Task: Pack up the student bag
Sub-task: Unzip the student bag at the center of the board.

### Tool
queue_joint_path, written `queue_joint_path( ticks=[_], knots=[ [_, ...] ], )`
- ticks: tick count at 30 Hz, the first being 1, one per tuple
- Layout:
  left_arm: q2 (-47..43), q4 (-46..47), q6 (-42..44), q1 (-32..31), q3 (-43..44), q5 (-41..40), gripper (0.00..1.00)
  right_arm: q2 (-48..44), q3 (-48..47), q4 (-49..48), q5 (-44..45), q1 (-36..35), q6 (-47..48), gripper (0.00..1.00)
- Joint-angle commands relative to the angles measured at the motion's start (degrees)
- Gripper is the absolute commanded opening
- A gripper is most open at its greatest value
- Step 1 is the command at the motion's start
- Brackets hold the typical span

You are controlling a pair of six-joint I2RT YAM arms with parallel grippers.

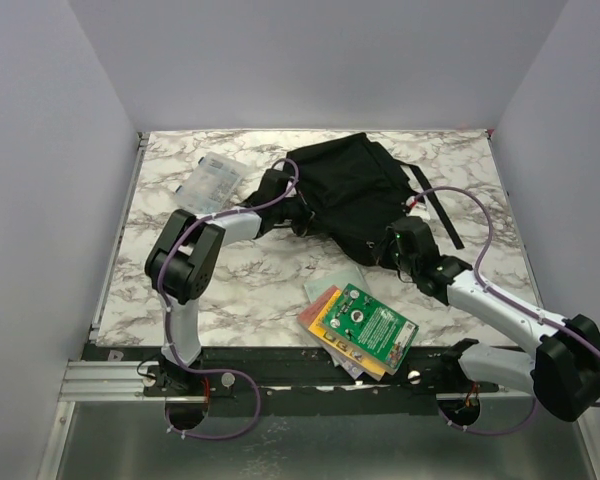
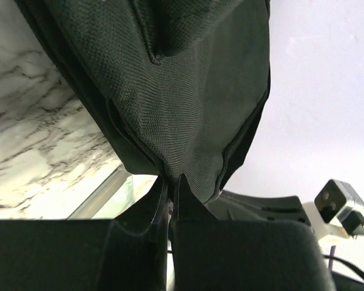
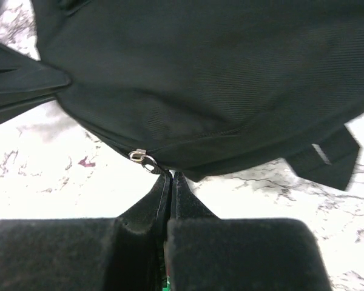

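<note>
The student bag (image 1: 348, 188) is a large black fabric backpack lying at the back middle of the table, with a long strap (image 1: 435, 208) trailing to its right. My left gripper (image 1: 298, 216) is at the bag's left side. In the left wrist view the left gripper (image 2: 171, 180) is shut on the bag's fabric edge (image 2: 188, 121), which hangs lifted. My right gripper (image 1: 393, 252) is at the bag's near right corner. In the right wrist view the right gripper (image 3: 170, 176) is shut on the pull below the metal zipper ring (image 3: 143, 159) of the bag (image 3: 218, 79).
A stack of books and flat packs (image 1: 358, 328), with a green one on top, lies near the front edge between the arms. A clear plastic case (image 1: 212, 182) lies at the back left. Grey walls close in the table on three sides.
</note>
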State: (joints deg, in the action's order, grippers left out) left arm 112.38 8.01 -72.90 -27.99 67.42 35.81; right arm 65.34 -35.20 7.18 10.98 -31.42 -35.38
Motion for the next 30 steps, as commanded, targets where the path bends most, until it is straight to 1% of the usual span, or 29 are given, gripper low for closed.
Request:
queue_joint_path(
  ticks=[1, 4, 6, 9, 11, 13, 14, 15, 18, 20, 21, 23, 25, 27, 30],
  knots=[
    [-1.9, -0.6, 9.4, 6.6, -0.4, 2.9, 0.00, -0.8, -1.1, 11.5, 15.2, 0.6, -2.4, 0.00],
    [-2.7, -2.0, 12.5, 7.9, -0.7, 4.5, 0.00, -0.1, -1.9, 12.7, 18.6, 0.6, -2.3, 0.00],
    [-3.4, -4.7, 15.6, 8.3, 0.1, 4.7, 0.00, 0.4, -3.4, 14.2, 21.7, 0.6, -1.6, 0.00],
    [-4.3, -12.7, 21.8, 8.5, 2.9, 3.7, 0.00, 1.1, -5.0, 15.6, 24.6, 0.6, 0.4, 0.00],
    [-5.2, -17.4, 25.9, 8.5, 4.6, 1.6, 0.00, 1.2, -5.3, 14.4, 23.2, 0.6, 3.1, 0.00],
    [-6.3, -20.3, 28.3, 8.5, 5.4, -0.2, 0.00, 0.8, -4.5, 10.5, 17.8, 0.5, 7.4, 0.00],
    [-7.0, -20.9, 28.7, 8.5, 5.3, -0.6, 0.02, 0.4, -3.9, 8.8, 15.2, 0.6, 8.6, 0.00],
    [-7.7, -21.1, 28.8, 8.5, 5.1, -0.5, 0.09, 0.2, -3.3, 6.7, 11.7, 0.5, 10.1, 0.01],
    [-9.3, -20.1, 27.5, 8.0, 3.5, 1.5, 0.42, 1.2, -3.3, 3.8, 3.8, 0.5, 11.9, 0.01],
    [-10.6, -17.8, 25.7, 6.9, 1.4, 3.4, 0.59, 2.3, -3.6, 2.5, 0.0, 0.5, 12.2, 0.01],
    [-11.3, -16.4, 25.0, 6.3, 0.3, 4.1, 0.65, 2.7, -3.4, 1.9, -1.3, 0.5, 12.2, 0.01],
    [-12.5, -15.0, 23.5, 5.0, -1.5, 5.1, 0.74, 3.1, -3.2, 0.3, -2.9, 0.4, 12.4, 0.01],
    [-13.9, -12.3, 20.9, 3.5, -4.1, 5.7, 0.80, 3.5, -3.6, -0.1, -3.8, 0.4, 12.9, 0.01],
    [-15.1, -8.7, 18.0, 1.0, -6.3, 6.6, 0.83, 4.1, -4.3, 0.2, -4.7, 0.5, 13.6, 0.01],
    [-15.4, -5.5, 14.3, -3.3, -6.9, 5.3, 0.84, 4.0, -4.4, 0.0, -4.8, 0.4, 14.2, 0.01]
  ],
)
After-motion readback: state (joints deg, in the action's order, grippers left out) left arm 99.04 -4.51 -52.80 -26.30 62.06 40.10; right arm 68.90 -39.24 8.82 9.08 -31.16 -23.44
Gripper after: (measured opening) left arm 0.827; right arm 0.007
